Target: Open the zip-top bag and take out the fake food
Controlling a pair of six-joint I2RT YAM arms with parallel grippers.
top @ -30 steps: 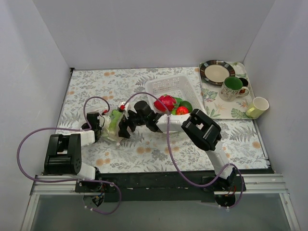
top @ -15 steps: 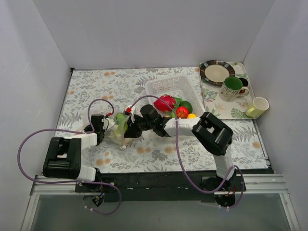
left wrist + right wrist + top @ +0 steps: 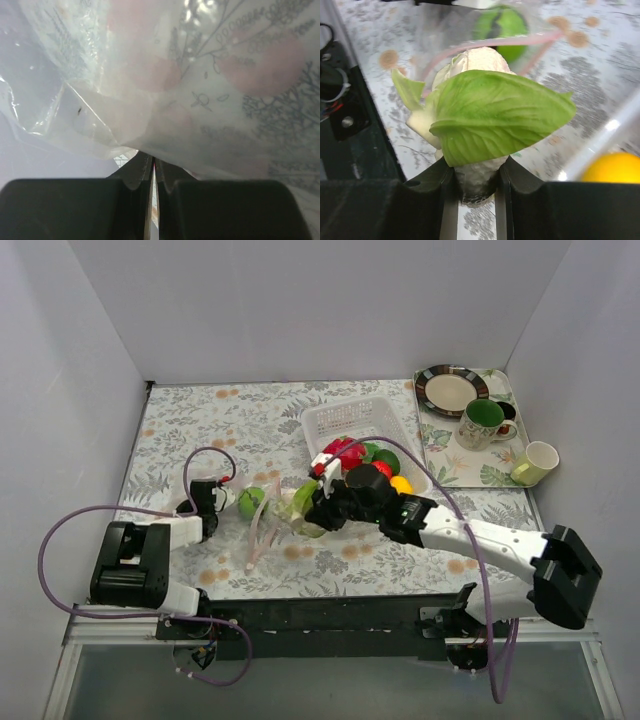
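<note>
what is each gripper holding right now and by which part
Right gripper holds the leafy toy vegetable by its whitish base. Left gripper pinches a fold of the bag; which edge cannot be told.

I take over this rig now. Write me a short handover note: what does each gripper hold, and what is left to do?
Left gripper: shut on the zip-top bag, whose mouth is open.
Right gripper: shut on a leafy green-white toy, just outside the bag's mouth.
Done: several toys lie in the white basket.
Left: put the leafy toy down, then take out the round green toy inside the bag.
</note>
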